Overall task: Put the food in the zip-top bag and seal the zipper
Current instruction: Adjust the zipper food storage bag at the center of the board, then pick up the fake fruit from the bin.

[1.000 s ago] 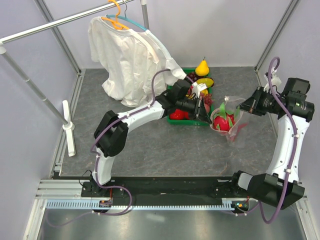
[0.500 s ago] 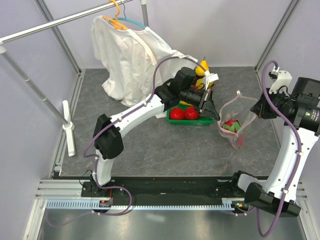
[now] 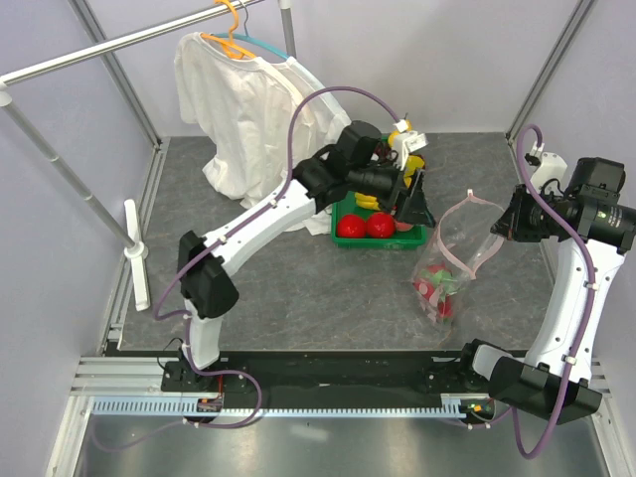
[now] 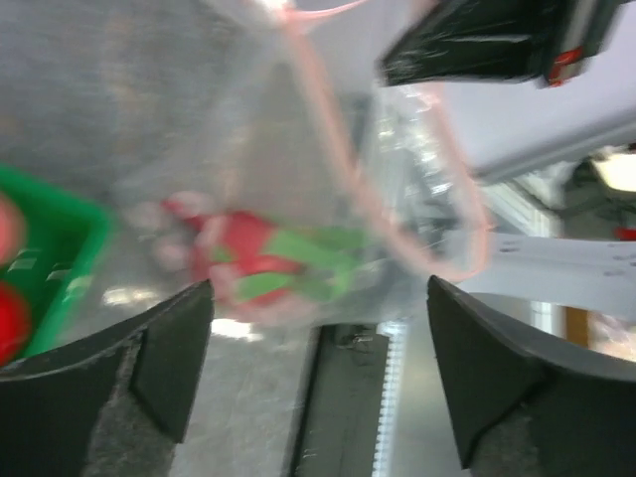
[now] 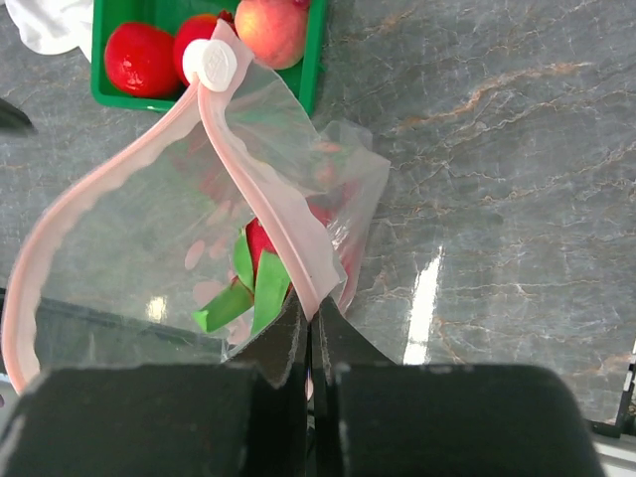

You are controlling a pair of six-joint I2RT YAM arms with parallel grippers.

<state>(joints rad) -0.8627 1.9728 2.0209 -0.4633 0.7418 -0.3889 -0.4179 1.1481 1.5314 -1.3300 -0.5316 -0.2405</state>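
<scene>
Right hand (image 5: pixel 310 333) is clenched on the zipper (image 5: pixel 260 189), holding the zip-top bag (image 3: pixel 455 248) up near the right edge of the counter (image 3: pixel 328 288), with the dragon fruit (image 5: pixel 256 241) sagging inside. Left hand (image 4: pixel 318 363) gapes empty. The film looks limp and slippery, so the stiffer strip is the place to pinch.

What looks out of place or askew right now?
The zip-top bag is askew: the right tool pinches only one side of its zipper, so the mouth gapes lopsidedly and the dragon fruit slumps in the low corner. Nothing looks spilled or damaged.
</scene>
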